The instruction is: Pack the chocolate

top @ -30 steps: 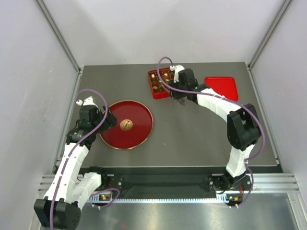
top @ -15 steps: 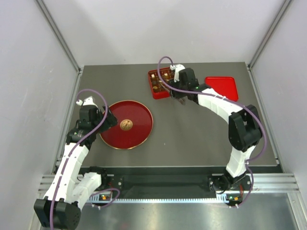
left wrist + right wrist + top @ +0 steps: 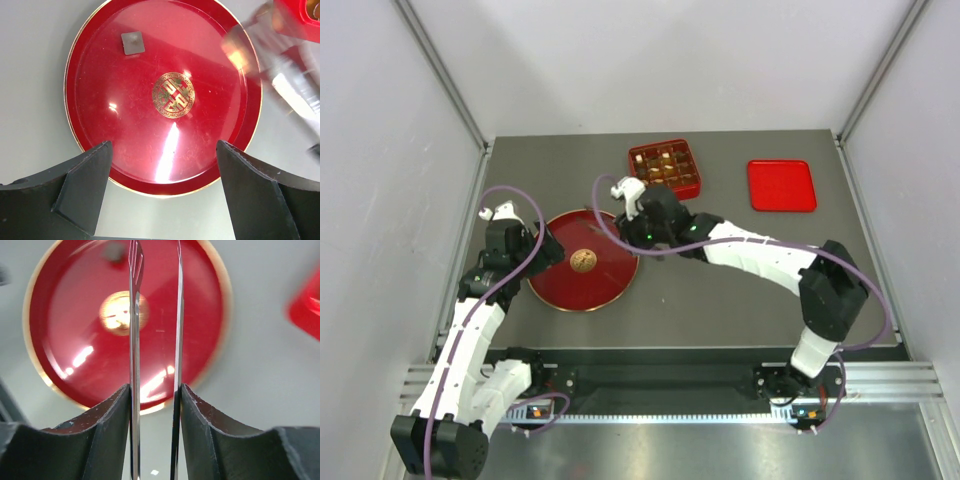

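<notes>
Overhead, bite-size chocolate pieces [image 3: 665, 166] sit in a square red compartmented box [image 3: 633, 158] on a grey counter [image 3: 720, 290].
One small greyish square piece [image 3: 132, 42] lies on a round red gold-rimmed plate [image 3: 605, 285]. Right pincer [image 3: 156, 270], thin blades narrowly apart and empty, hovers over the plate; left pincer [image 3: 162, 155] gapes wide, empty, at its rim.

At the left edge of the round red plate [image 3: 605, 278] the left gripper [image 3: 163, 150] hung wide open; the right arm [image 3: 760, 255] stretched to its right rim, the right gripper [image 3: 156, 255] narrowly parted.
</notes>
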{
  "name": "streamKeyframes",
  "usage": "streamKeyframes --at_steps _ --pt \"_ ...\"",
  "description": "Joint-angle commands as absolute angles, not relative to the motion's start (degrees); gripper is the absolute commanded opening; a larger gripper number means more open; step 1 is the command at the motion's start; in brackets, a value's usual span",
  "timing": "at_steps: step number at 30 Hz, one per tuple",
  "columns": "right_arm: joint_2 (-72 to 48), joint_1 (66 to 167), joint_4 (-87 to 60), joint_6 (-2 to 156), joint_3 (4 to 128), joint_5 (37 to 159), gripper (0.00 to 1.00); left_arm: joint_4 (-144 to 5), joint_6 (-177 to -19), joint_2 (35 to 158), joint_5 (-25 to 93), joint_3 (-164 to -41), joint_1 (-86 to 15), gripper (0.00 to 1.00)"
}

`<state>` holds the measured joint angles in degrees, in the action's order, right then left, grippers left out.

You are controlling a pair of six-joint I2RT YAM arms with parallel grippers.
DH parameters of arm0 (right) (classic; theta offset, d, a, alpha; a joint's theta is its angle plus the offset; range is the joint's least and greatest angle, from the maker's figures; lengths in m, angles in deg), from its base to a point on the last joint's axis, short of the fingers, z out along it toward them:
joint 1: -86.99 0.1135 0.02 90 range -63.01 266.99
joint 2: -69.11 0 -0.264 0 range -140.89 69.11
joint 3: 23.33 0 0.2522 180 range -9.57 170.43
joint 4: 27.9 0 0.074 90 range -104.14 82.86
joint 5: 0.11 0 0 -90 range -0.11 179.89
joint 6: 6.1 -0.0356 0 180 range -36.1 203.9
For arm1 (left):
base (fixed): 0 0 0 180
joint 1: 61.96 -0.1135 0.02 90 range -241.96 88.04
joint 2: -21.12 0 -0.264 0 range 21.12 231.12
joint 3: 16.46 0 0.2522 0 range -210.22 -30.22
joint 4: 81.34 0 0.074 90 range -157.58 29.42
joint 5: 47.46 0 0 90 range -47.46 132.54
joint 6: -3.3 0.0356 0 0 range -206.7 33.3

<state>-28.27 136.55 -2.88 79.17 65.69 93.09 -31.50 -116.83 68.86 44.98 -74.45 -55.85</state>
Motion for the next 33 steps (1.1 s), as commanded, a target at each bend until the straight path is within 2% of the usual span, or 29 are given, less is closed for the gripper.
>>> streamKeyframes --at_steps 1,16,33 --pt "-31.2 141.1 -8.0 78.2 67.2 94.7 0.42 -32.6 -117.2 68.1 44.9 -75.1 -55.7 0.89" --pt "-44.8 145.9 -9.4 74.8 75.9 95.7 0.46 -32.5 -117.2 68.0 45.1 -75.1 -55.7 0.89" --pt "-50.2 145.9 -9.6 74.3 80.7 93.8 0.47 -32.5 -117.1 67.9 45.0 -75.1 -55.7 0.89"
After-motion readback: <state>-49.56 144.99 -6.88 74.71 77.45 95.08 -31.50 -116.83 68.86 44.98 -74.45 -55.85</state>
